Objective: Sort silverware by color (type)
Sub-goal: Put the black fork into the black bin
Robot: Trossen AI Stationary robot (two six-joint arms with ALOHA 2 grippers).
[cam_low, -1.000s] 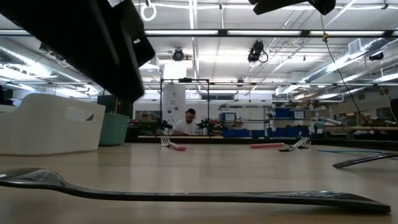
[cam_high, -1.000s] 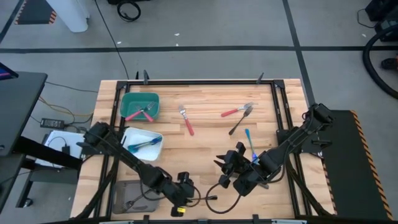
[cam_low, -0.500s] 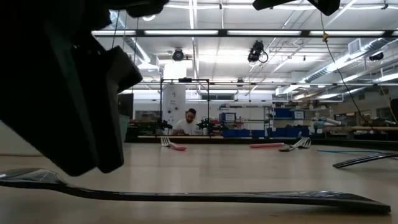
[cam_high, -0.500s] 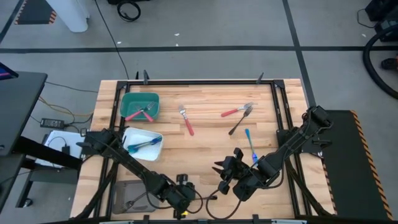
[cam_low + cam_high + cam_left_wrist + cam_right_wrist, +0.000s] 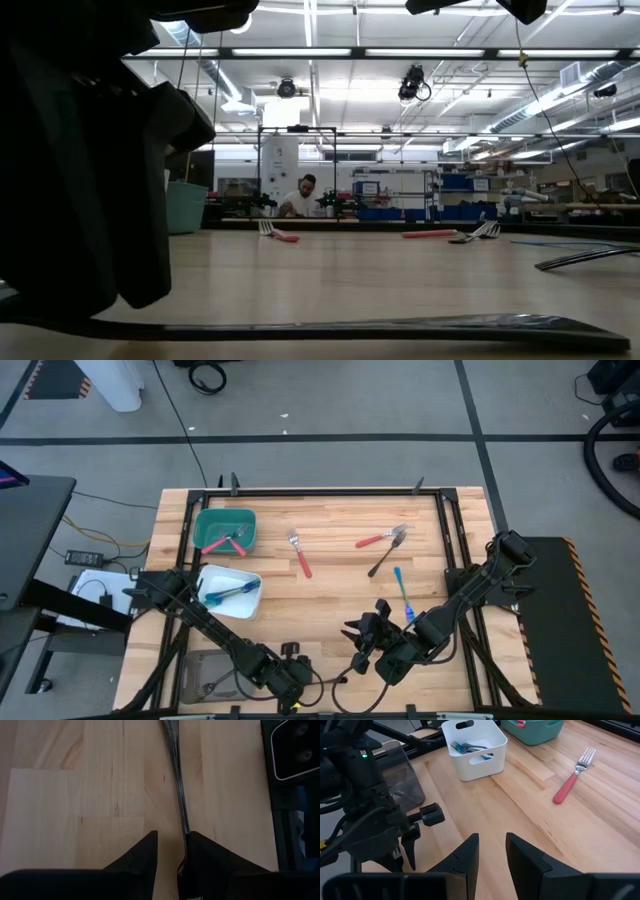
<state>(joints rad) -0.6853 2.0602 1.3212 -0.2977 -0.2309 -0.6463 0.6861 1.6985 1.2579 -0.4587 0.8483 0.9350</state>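
A dark grey metal utensil (image 5: 176, 785) lies flat on the wood near the table's front edge, long across the low view (image 5: 380, 324). My left gripper (image 5: 172, 834) stands open low over it, one finger on each side of its handle, pointing steeply down (image 5: 290, 678). My right gripper (image 5: 362, 643) hovers open and empty to its right (image 5: 492, 836). Farther back lie a red-handled fork (image 5: 300, 555), a second red-handled piece (image 5: 373, 541), a grey fork (image 5: 385, 556) and a blue utensil (image 5: 402, 590). My left gripper's fingers straddle the grey utensil's handle (image 5: 183, 822), lying along it and coming from above. The handle runs close by one finger's inner edge (image 5: 192, 840); whether it touches I cannot tell. The utensil stays flat on the table.
A green bin (image 5: 225, 530) with red-handled pieces and a white bin (image 5: 232, 592) with blue ones stand at the left. A grey bin (image 5: 212, 675) sits at the front left corner. A black frame (image 5: 330, 491) edges the table. A person sits far behind.
My left gripper has sunk toward the table and its near edge, tipping more steeply down, until its fingers stand about the grey utensil's neck. The utensil has shifted a little.
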